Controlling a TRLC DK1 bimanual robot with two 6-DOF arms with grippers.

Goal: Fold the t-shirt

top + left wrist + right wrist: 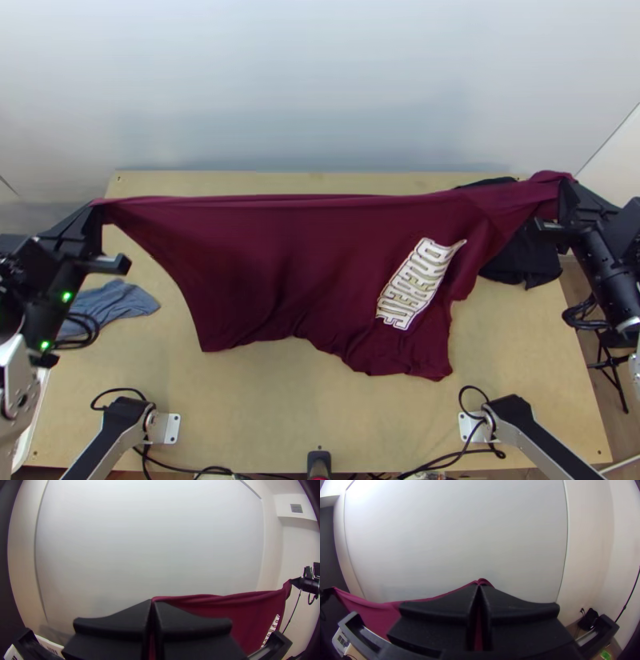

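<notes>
Here, t-shirt [304, 264] between left end effector [98, 210] and right end effector [565, 189], both pinching it

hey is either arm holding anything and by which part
Both hold the maroon cloth t-shirt with white lettering by its stretched upper edge: the left hand pinches one end, the right hand the other.

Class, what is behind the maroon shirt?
A black cloth on the table, showing past the shirt near the right end effector. The part the shirt covers cannot be seen.
</notes>
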